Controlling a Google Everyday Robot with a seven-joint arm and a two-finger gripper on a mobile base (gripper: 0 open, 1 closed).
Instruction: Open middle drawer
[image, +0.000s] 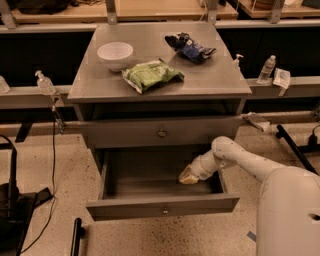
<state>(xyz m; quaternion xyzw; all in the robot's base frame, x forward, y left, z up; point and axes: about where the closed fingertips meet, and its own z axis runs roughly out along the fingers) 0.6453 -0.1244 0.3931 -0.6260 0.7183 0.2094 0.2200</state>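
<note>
The middle drawer (162, 206) is pulled far out of the grey cabinet, and its inside shows bare. Its flat front carries a small round knob (165, 210). My gripper (187, 176) is down inside this drawer near the right wall, at the end of the white arm (240, 160) that reaches in from the right. The tan fingertips rest close to the drawer floor. Above it is the upper drawer front (161, 133) with its own knob. Any drawer below the open one is hidden.
On the cabinet top (215, 80) lie a white bowl (115, 52), a green bag (151, 75) and a dark blue bag (190, 47). Bottles stand on side ledges (266, 69) (44, 82). A black stand (10, 200) and cables are on the floor at left.
</note>
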